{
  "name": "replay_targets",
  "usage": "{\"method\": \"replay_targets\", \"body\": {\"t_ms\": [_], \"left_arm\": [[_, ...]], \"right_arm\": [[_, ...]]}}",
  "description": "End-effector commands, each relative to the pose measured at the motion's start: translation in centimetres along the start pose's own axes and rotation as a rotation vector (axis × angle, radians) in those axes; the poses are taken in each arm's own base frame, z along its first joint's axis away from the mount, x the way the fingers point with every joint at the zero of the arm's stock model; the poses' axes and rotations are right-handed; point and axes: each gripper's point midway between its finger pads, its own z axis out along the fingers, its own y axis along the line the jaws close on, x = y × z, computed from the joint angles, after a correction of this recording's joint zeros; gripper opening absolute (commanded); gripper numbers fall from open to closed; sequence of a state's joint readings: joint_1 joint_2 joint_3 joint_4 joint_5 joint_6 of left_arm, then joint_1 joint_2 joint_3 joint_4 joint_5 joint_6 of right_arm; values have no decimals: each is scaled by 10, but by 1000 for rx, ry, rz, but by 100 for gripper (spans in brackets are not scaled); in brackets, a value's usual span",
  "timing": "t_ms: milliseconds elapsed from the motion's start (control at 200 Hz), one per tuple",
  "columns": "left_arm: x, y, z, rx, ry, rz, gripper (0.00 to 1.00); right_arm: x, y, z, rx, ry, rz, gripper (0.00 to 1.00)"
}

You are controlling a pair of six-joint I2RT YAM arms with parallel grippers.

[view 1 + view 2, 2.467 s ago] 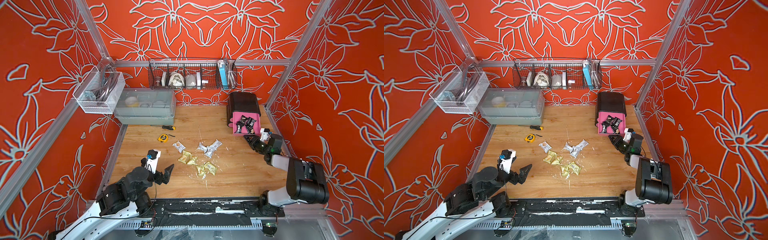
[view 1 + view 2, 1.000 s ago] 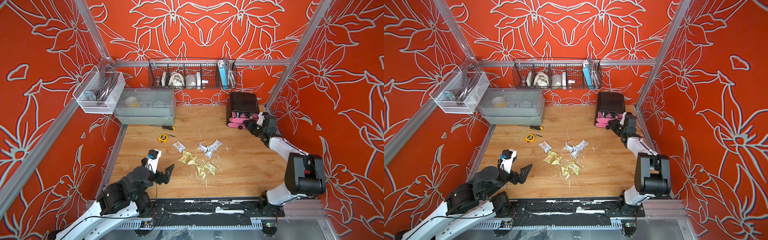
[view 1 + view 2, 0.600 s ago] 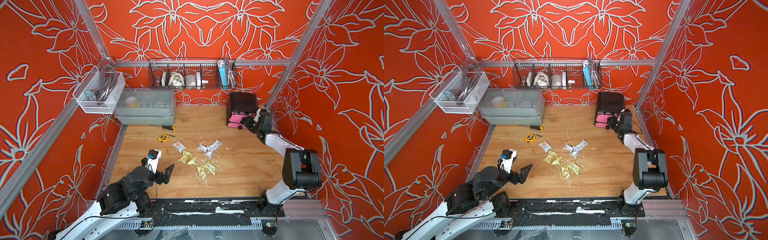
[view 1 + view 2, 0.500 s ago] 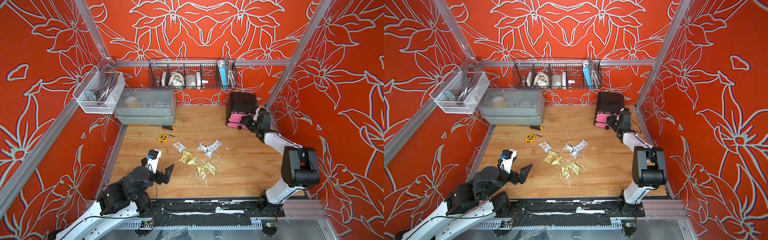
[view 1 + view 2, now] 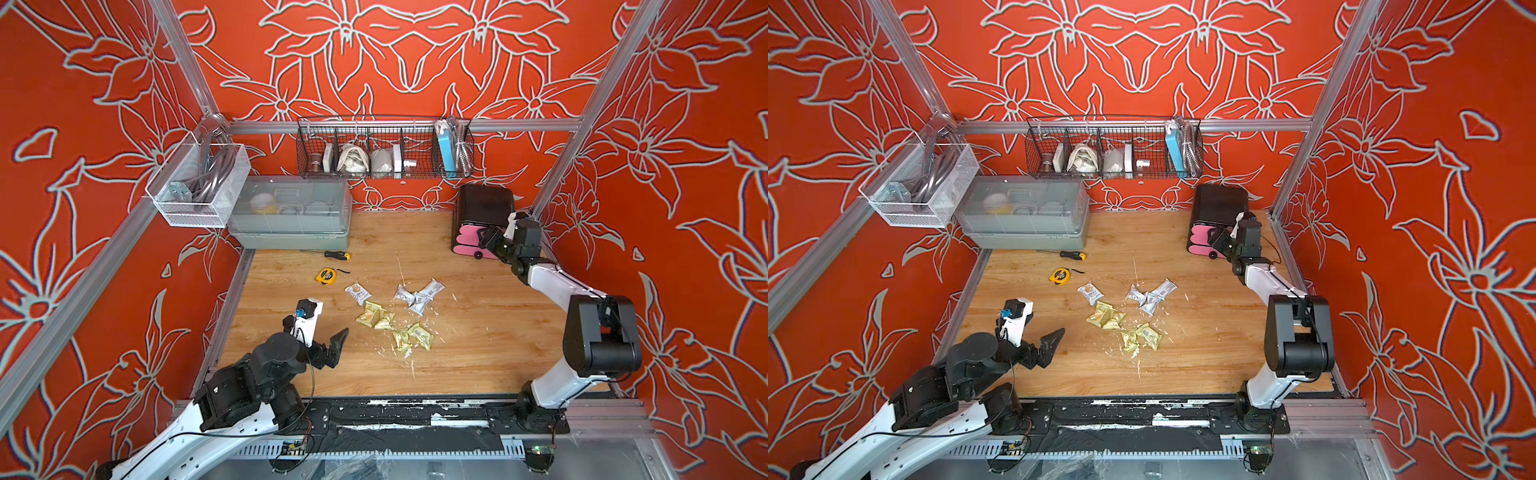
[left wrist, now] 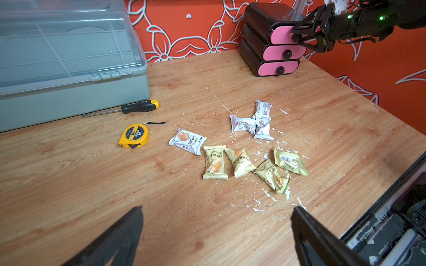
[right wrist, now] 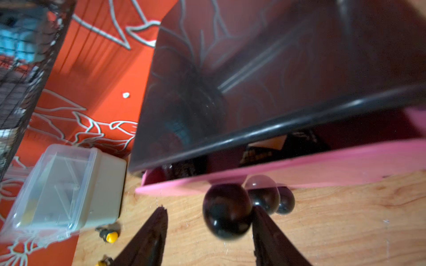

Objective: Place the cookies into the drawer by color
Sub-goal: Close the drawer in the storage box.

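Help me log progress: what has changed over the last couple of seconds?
The right tool pushed the open top drawer, holding black cookies, back into the chest; it is now almost shut. Its jaws have spread apart around the knob. Unchanged: the left tool, open over the table, and the loose cookies on it.

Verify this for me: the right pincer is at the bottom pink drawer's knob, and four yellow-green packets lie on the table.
Not quite: the right pincer is at the knob of the top drawer, not the bottom one, as the left wrist view shows. Four yellow-green packets do lie on the table.
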State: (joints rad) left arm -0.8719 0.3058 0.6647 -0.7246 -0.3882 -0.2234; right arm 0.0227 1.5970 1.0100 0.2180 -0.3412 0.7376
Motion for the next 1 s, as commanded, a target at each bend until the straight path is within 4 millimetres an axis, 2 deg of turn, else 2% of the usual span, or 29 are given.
{"method": "replay_targets", "body": {"t_ms": [0,185,290,380,515,576,791,996], "left_arm": [[-9,0,-4,3,-26,6,99],[-10,-2,-3,7,-27,9,99],[-9,-2,-3,6,-25,11,99],[-9,-2,-3,7,-28,10,99],[-9,-1,-3,6,-27,9,99],[-10,-1,-4,7,-30,8,99],[-10,-1,-4,5,-29,9,99],[-9,-1,-3,1,-26,16,99]], "right_arm": [[-10,35,-25,-120,-44,-50,66],[4,37,-31,-155,-5,14,67],[13,45,-29,-191,6,47,58],[19,52,-20,-197,34,45,45],[19,48,-2,-188,37,71,19],[19,41,7,-163,37,76,0],[10,25,31,-86,11,55,0],[3,27,48,-73,19,37,0]]}}
